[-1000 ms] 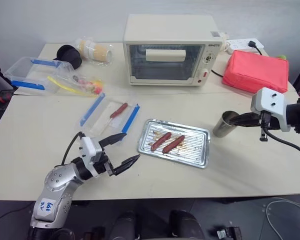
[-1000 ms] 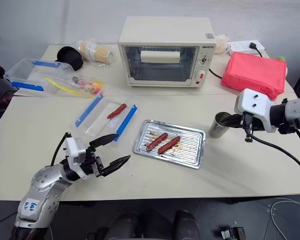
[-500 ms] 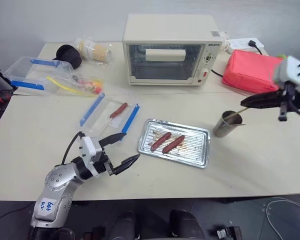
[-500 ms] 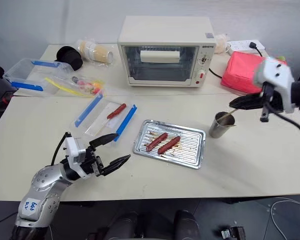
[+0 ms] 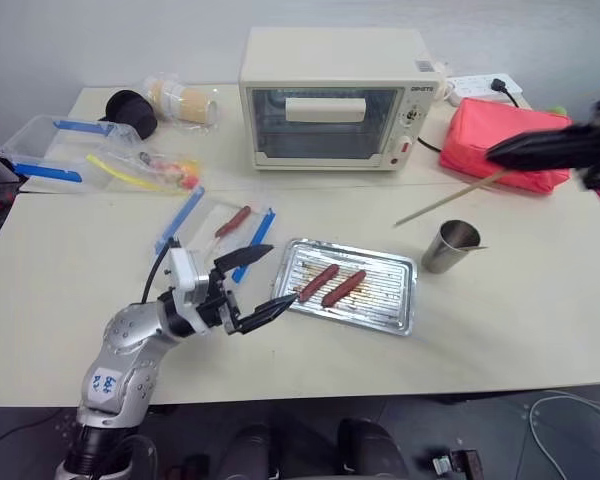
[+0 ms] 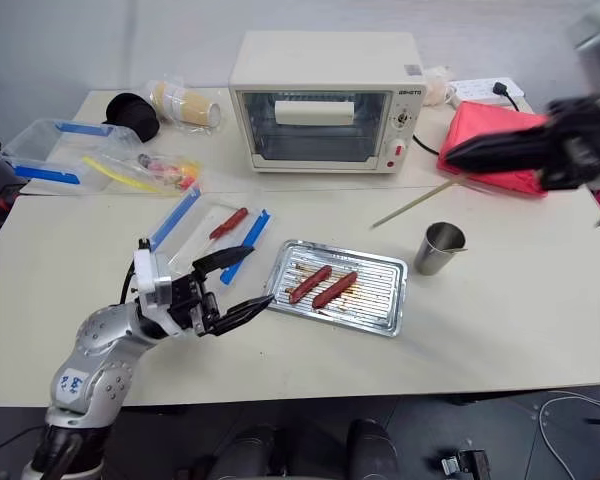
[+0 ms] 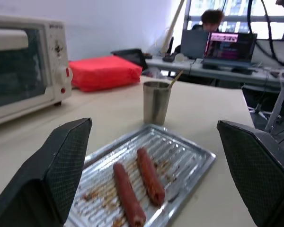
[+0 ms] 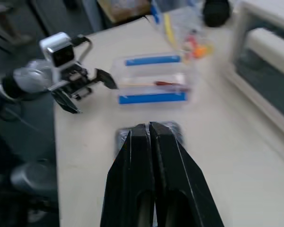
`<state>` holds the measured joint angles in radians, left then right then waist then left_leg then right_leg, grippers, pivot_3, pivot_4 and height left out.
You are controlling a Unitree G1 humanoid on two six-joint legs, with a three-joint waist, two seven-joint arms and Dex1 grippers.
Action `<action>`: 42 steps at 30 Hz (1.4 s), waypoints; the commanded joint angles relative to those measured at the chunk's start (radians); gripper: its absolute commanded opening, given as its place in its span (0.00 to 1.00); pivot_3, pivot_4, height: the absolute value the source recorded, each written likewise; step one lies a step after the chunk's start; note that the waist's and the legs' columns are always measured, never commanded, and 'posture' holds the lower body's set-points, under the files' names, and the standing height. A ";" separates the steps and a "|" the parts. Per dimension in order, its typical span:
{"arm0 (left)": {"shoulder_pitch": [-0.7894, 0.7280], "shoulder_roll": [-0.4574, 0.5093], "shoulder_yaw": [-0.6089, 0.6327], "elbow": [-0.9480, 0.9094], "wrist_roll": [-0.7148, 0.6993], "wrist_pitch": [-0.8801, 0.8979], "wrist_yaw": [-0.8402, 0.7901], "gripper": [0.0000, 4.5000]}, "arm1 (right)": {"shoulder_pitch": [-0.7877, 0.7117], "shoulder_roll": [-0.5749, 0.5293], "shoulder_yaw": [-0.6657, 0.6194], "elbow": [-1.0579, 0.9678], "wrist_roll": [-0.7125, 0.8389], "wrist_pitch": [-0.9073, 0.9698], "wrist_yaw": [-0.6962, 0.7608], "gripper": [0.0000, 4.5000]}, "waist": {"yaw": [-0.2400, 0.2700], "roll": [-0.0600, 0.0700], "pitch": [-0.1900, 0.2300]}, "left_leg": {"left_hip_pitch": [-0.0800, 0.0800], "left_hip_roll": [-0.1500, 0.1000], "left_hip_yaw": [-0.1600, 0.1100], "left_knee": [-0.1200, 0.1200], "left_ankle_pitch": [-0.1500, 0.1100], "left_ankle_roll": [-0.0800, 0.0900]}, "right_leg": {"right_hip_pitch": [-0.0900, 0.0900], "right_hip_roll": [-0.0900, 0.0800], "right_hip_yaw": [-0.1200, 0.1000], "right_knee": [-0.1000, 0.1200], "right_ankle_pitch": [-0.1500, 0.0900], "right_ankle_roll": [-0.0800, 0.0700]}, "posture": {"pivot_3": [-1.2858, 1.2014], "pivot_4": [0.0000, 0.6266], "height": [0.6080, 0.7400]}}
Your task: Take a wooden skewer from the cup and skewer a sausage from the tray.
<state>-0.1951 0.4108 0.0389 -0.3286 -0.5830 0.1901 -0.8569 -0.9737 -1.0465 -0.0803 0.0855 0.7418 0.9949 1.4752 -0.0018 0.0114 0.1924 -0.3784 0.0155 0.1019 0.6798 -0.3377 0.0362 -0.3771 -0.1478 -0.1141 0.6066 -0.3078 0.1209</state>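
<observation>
Left eye view: the right end effector is clenched on the wooden skewer, held slanted in the air above the cup. The left end effector is spread wide, empty, just beside the tray, where two sausages lie

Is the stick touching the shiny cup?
Apart. In the left eye view the wooden skewer, held by the right tool, hangs in the air above and beside the cup, with bare table showing between them.
</observation>
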 commanded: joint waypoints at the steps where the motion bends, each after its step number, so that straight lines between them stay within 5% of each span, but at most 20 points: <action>1: -0.076 -0.051 -0.044 0.034 -0.016 -0.003 -0.011 1.00 | 0.028 0.124 -0.077 -0.099 0.113 0.042 -0.113 0.00 | 0.003 0.000 0.000 | 0.000 0.000 0.000 0.000 0.000 0.000 | 0.000 0.001 -0.001 0.000 0.000 0.000 | 0.52 0.24 1.00; 6: -0.168 -0.152 -0.051 0.038 -0.094 0.041 0.015 1.00 | 0.088 0.237 -0.084 -0.157 0.142 0.024 -0.204 0.00 | 0.020 0.000 0.000 | -0.010 -0.004 -0.003 0.005 0.003 0.004 | -0.005 0.004 -0.012 0.001 0.002 0.004 | 0.52 0.24 1.00; 14: -0.197 -0.184 -0.074 0.053 -0.078 0.044 0.006 1.00 | 0.121 0.293 -0.100 -0.192 0.207 0.035 -0.288 0.00 | 0.024 0.000 0.000 | -0.011 -0.005 -0.004 0.006 0.004 0.006 | -0.005 0.004 -0.014 0.002 0.003 0.005 | 0.52 0.24 1.00; 28: -0.205 -0.215 -0.080 0.064 -0.049 0.024 0.033 0.02 | 0.141 0.318 -0.108 -0.216 0.278 0.045 -0.366 0.00 | 0.025 0.000 0.000 | -0.011 -0.005 -0.005 0.006 0.004 0.006 | -0.004 0.004 -0.015 0.001 0.003 0.005 | 0.52 0.24 1.00; 36: -0.205 -0.218 -0.046 0.059 -0.062 0.037 0.073 0.00 | 0.170 0.338 -0.150 -0.206 0.319 0.067 -0.448 0.00 | 0.026 0.000 0.000 | -0.011 -0.005 -0.005 0.006 0.004 0.006 | -0.004 0.004 -0.015 0.001 0.003 0.005 | 0.52 0.24 1.00; 42: -0.166 -0.123 0.028 0.025 -0.080 0.067 0.067 0.00 | 0.332 0.252 -0.138 -0.258 0.167 -0.125 -0.347 0.36 | 0.025 0.000 0.000 | -0.011 -0.005 -0.007 0.006 0.004 0.006 | -0.002 0.004 -0.017 -0.001 0.003 0.005 | 0.52 0.24 1.00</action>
<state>-0.3767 0.2722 0.0343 -0.2609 -0.6393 0.2524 -0.7884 -0.6504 -0.7618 -0.1997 -0.1202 0.9261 0.9180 1.0852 0.0237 0.0110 0.1923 -0.3892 0.0100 0.0952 0.6854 -0.3334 0.0425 -0.3788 -0.1438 -0.1312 0.6061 -0.3051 0.1259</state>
